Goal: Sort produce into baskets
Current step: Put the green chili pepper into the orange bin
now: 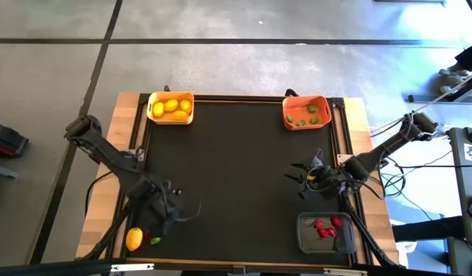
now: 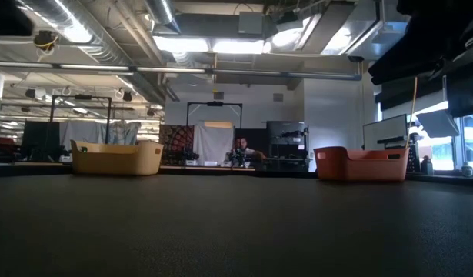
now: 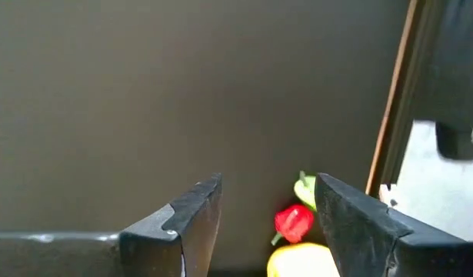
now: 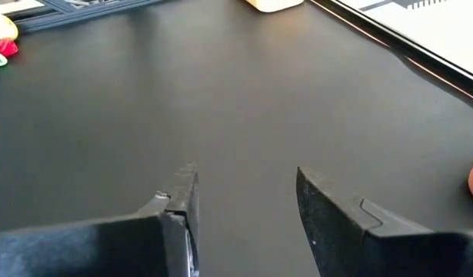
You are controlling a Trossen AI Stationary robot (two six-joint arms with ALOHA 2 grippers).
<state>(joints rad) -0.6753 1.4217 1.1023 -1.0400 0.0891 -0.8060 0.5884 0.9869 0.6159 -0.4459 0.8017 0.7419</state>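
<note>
Left wrist view: left claw [image 3: 267, 223] hangs released, empty, jaws apart, low over the dark matte bench [image 3: 144, 100]. Just ahead, near the bench's front-left corner, sits a cluster of 3 toy pcs: small red pepper-like piece [image 3: 294, 221], tiny green piece [image 3: 304, 189] touching it on the far side, yellow lemon-like oval [image 3: 298, 261] on the near side. In the high view the lemon's long axis looks slightly tilted, roughly front-to-back; red piece's axis too small to tell. Likely light, rigid, smooth plastic, may roll or squirt out, so pinch across the short width at mid-body. Right claw [image 4: 244, 208] also released, empty, over bare bench on the right side. Farther out: yellow-orange rectangular basket [image 1: 170, 116] w/ lemons at the back left, orange-red basket [image 1: 306, 120] w/ green pcs at the back right, dark grey basket [image 1: 325, 242] w/ red pcs at the front right.
</note>
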